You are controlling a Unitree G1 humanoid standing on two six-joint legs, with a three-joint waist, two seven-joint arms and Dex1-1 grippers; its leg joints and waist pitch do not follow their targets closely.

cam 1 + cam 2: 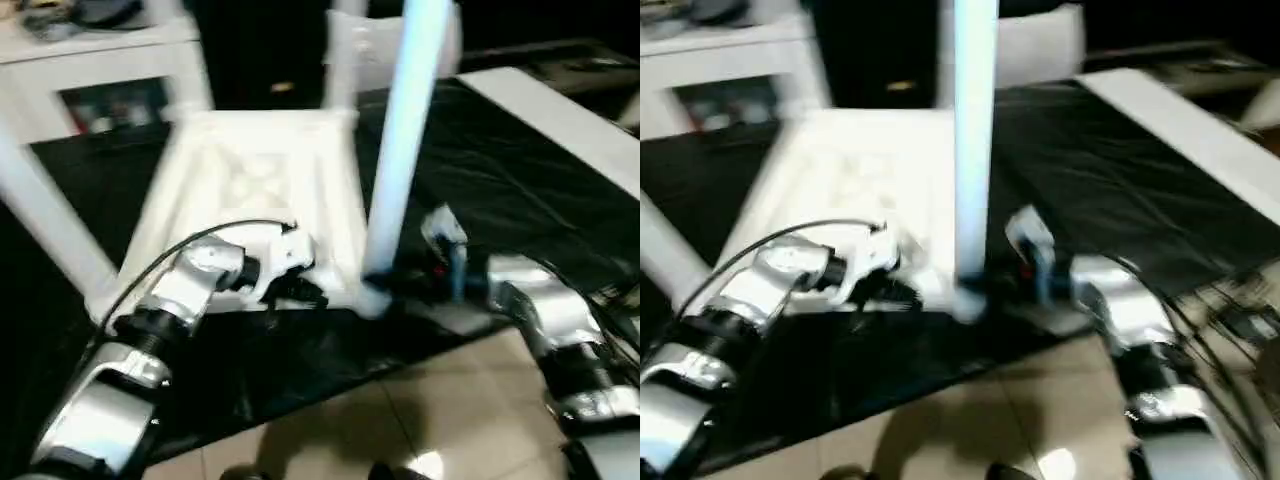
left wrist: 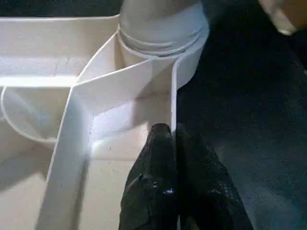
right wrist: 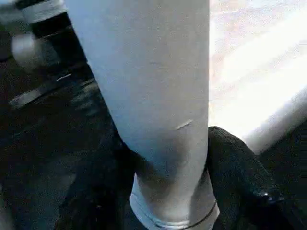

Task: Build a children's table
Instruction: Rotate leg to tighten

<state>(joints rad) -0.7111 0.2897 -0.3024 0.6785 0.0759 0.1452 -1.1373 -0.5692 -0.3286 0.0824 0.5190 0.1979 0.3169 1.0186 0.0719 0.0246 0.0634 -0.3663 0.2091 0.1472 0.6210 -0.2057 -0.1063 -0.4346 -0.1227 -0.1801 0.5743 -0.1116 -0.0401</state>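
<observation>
Left gripper [image 2: 173, 143]: fingers pinched together on table top [image 1: 250, 190] rim wall, beside corner socket | Table top: upside down on black sheet [image 1: 500, 190] | Right gripper [image 3: 187, 191]: seemingly clasping upright leg [image 1: 405, 140] near its base

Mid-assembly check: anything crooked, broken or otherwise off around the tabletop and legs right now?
Nothing looks broken. The tabletop lies underside up on the black sheet, and the near leg stands about upright in its corner socket. The left gripper pinches the tabletop's rim; the right gripper has a finger on each side of the leg's base.
</observation>
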